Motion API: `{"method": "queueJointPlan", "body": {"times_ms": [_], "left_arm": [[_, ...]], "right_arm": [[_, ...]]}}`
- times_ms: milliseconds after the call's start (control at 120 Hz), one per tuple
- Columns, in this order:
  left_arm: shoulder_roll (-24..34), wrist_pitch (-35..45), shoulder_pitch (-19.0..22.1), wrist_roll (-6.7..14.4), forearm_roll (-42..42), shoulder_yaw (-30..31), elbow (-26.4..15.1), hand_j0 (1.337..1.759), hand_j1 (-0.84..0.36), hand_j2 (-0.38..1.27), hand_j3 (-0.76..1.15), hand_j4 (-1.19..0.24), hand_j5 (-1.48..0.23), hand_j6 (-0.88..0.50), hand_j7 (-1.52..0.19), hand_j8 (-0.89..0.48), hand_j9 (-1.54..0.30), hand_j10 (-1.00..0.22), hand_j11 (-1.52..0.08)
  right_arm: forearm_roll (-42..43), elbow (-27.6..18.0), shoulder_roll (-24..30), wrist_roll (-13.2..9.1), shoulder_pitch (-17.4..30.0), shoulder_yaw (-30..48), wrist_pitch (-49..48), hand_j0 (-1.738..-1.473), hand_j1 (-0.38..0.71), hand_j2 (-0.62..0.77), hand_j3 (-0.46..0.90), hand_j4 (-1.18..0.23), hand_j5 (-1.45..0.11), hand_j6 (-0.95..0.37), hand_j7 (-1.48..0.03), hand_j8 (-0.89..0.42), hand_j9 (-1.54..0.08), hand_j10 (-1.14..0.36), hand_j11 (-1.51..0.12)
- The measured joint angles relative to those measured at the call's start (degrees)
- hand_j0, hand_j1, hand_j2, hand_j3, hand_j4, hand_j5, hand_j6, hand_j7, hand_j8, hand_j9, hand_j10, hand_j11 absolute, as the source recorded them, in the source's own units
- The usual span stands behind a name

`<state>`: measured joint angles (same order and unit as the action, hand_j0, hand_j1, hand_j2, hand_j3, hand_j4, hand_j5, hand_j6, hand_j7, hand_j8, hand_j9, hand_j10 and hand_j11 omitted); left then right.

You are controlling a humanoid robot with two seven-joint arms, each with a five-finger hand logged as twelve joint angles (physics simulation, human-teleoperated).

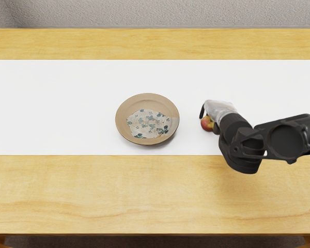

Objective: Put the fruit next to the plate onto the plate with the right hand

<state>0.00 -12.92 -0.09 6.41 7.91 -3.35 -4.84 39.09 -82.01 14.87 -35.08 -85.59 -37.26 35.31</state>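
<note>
Fruit [206, 123] sits on the worktop [67, 103] just right of the plate [123, 111], half hidden beneath the right hand [217, 110]; whether that hand has closed on it, I cannot tell; the grasp looks to be the step in hand; next comes a secure lift, then a carry left over the plate.

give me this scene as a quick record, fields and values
plate: middle of the white strip on the wooden table
fruit: right of the plate, apart from it, mostly hidden by the hand
right robot hand: over the fruit, grasp cannot be judged
left arm: not in view
task state: fruit not yet on plate
</note>
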Motion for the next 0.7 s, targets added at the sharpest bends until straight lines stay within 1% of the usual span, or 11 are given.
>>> {"method": "queueJointPlan", "body": {"times_ms": [142,167,233,292,492,600,700], "left_arm": [[0.0,0.0,0.0,0.0,0.0,0.0,0.0,1.658,0.35,0.00,0.00,0.00,0.00,0.00,0.00,0.00,0.00,0.00,0.00],[0.0,0.0,0.0,0.0,0.0,0.0,0.0,1.658,0.35,0.00,0.00,0.00,0.00,0.00,0.00,0.00,0.00,0.00,0.00],[0.0,0.0,0.0,0.0,0.0,0.0,0.0,1.658,0.35,0.00,0.00,0.00,0.00,0.00,0.00,0.00,0.00,0.00,0.00],[0.0,0.0,0.0,0.0,0.0,0.0,0.0,1.658,0.35,0.00,0.00,0.00,0.00,0.00,0.00,0.00,0.00,0.00,0.00],[0.0,0.0,0.0,0.0,0.0,0.0,0.0,1.658,0.35,0.00,0.00,0.00,0.00,0.00,0.00,0.00,0.00,0.00,0.00],[0.0,0.0,0.0,0.0,0.0,0.0,0.0,1.658,0.35,0.00,0.00,0.00,0.00,0.00,0.00,0.00,0.00,0.00,0.00],[0.0,0.0,0.0,0.0,0.0,0.0,0.0,1.658,0.35,0.00,0.00,0.00,0.00,0.00,0.00,0.00,0.00,0.00,0.00]], "right_arm": [[0.1,0.1,-0.1,0.0,0.2,0.1,0.0,-1.648,0.26,-0.09,0.00,-0.64,-0.67,-0.42,-0.74,-0.47,-0.69,-0.62,-0.69],[0.1,0.1,-0.1,0.0,0.2,0.1,-0.1,-1.647,0.26,-0.09,0.00,-0.63,-0.68,-0.41,-0.75,-0.47,-0.71,-0.63,-0.70],[-0.1,0.1,-0.1,0.0,0.2,0.1,-0.2,-1.647,0.27,-0.03,0.00,-0.62,-0.72,-0.40,-0.78,-0.46,-0.75,-0.64,-0.74],[-0.2,0.1,-0.1,0.0,0.2,0.1,-0.3,-1.648,0.28,-0.03,0.00,-0.62,-0.76,-0.40,-0.80,-0.45,-0.78,-0.65,-0.78],[-0.3,-0.1,0.2,0.0,-0.1,0.6,-0.4,-1.649,0.26,0.03,0.00,-0.63,-0.83,-0.43,-0.84,-0.46,-0.84,-0.65,-0.84],[-0.3,-0.1,0.9,0.0,-0.3,0.9,-0.5,-1.649,0.24,0.01,0.00,-0.64,-0.86,-0.45,-0.85,-0.46,-0.86,-0.65,-0.86],[-0.3,-0.2,2.1,0.0,-0.6,1.7,-0.4,-1.649,0.24,0.03,0.00,-0.65,-0.87,-0.45,-0.86,-0.47,-0.87,-0.65,-0.87]]}}
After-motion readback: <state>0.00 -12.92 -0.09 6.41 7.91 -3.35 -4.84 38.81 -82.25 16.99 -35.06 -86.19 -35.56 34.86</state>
